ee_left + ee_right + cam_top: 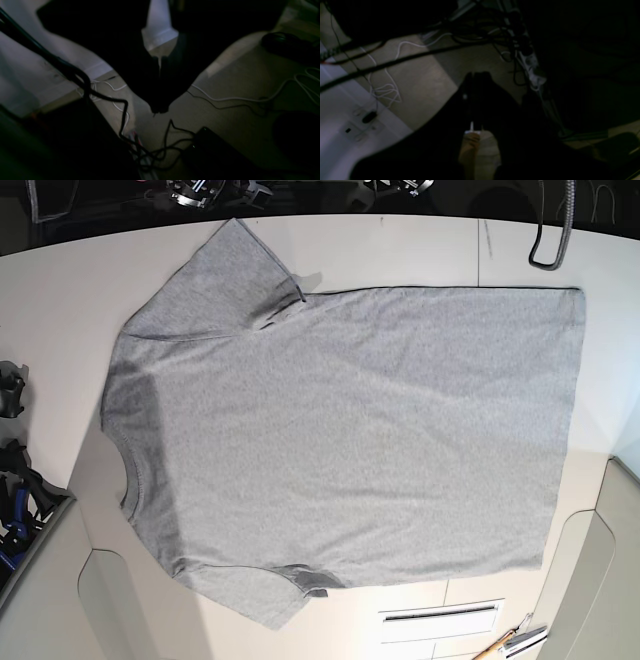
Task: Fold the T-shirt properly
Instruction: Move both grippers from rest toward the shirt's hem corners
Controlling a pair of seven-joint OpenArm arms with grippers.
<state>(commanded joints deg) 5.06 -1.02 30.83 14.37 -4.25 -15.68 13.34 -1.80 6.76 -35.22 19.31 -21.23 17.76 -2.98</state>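
Lying flat, the T-shirt [350, 440] shows its plain, unlettered side.

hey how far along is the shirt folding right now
Done: the T-shirt lies spread flat on the white table, plain side up, neck toward the base view's left. In hand: nothing; neither arm appears over the table, and both wrist views show only dim floor and cables. Left: every fold, since both sleeves and the hem are unfolded.

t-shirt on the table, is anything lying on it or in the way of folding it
Nothing visible does. The T-shirt lies flat and bare on the white table, with nothing on top. Neither gripper shows in the base view, so their path to it cannot be judged.
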